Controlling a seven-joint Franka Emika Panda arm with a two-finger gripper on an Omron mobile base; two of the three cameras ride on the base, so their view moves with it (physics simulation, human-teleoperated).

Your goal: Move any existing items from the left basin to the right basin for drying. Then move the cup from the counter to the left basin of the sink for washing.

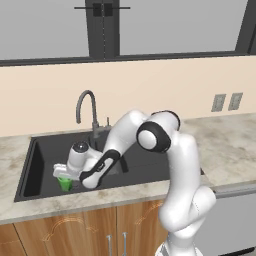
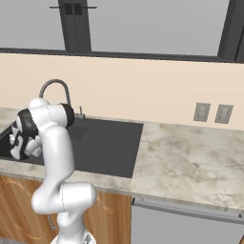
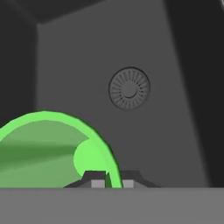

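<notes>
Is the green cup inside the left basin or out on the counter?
Inside: the cup sits low within the left basin, claw shut on its rim.

Green cup in left basin of sink

Cup [image 1: 64, 184]: small, bright green, tapered, upright, rim up, low inside the wide dark charcoal left basin [image 1: 37, 165] near its front wall. Hand view: open mouth [image 3: 48, 151] seen from above, round drain [image 3: 129, 89] beyond on basin floor.

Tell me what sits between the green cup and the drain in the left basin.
Nothing; in the hand view, bare dark basin floor runs from the green cup to the drain.
</notes>
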